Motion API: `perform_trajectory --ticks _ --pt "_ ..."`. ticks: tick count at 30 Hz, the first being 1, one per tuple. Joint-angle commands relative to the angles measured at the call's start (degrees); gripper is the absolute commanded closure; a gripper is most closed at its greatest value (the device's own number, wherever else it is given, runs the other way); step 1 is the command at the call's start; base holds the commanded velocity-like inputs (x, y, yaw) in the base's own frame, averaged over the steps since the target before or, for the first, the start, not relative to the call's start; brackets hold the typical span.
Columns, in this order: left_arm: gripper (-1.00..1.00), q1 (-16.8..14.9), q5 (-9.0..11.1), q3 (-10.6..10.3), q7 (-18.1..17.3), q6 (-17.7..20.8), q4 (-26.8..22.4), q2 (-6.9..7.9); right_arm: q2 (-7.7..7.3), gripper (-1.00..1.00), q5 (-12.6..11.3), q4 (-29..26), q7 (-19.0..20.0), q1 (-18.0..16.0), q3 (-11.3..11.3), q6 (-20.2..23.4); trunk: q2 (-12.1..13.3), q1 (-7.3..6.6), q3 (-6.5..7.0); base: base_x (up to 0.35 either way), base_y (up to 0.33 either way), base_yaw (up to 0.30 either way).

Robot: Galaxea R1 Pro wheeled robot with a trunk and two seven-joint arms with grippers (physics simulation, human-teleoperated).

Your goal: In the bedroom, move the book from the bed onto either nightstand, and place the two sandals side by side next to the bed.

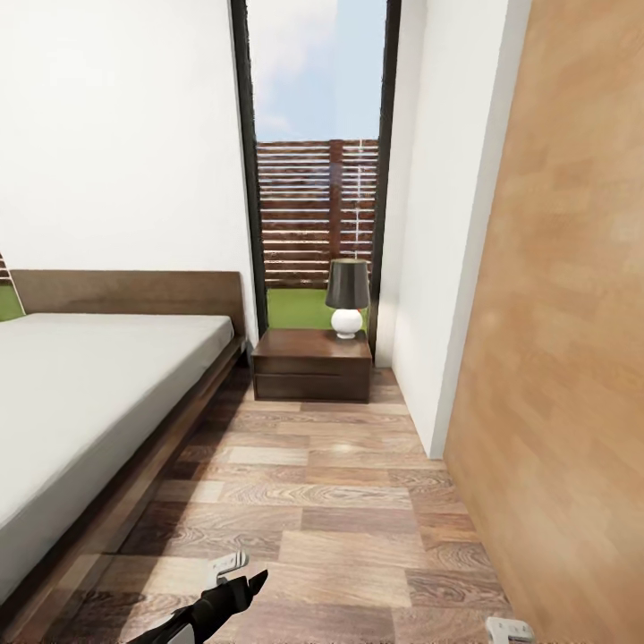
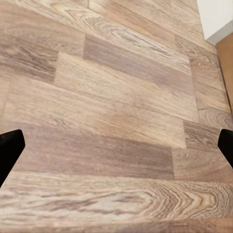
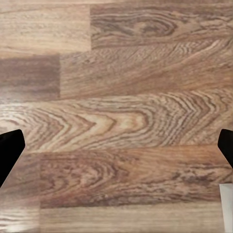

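Note:
I am in the bedroom, looking along the bed (image 1: 80, 394), which has a pale grey mattress and a dark wooden frame, at the left. The dark brown nightstand (image 1: 311, 367) with two drawer fronts stands past the bed's head, against the tall glass door (image 1: 313, 179). The book and the two sandals are out of view. My left gripper (image 1: 237, 580) hangs low over the floor beside the bed frame; its fingertips (image 2: 9, 148) stand wide apart, open and empty. My right gripper (image 1: 508, 629) sits at the lower right, its fingertips (image 3: 9, 150) also spread over bare planks.
A lamp (image 1: 347, 300) with a dark shade and white base stands on the nightstand's right half. A white wall corner (image 1: 438, 268) and a tall wood panel (image 1: 563, 358) close the right side. A strip of wood-plank floor (image 1: 340, 501) runs between bed and wall.

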Motion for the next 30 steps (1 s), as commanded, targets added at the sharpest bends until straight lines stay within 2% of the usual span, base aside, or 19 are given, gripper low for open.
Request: perform_trajectory --ticks 1,30 --pt "-1.0 0.0 0.0 0.4 -0.3 -0.1 0.1 0.01 0.01 -1.0 0.6 0.0 0.3 0.0 -0.5 0.0 0.0 -0.01 -0.15 0.0 0.0 0.0" --pt "-1.0 0.0 0.0 0.4 -0.3 -0.1 0.1 0.09 0.01 -1.0 0.6 0.0 0.3 0.0 -0.5 0.0 0.0 -0.01 -2.79 0.0 0.0 0.0"
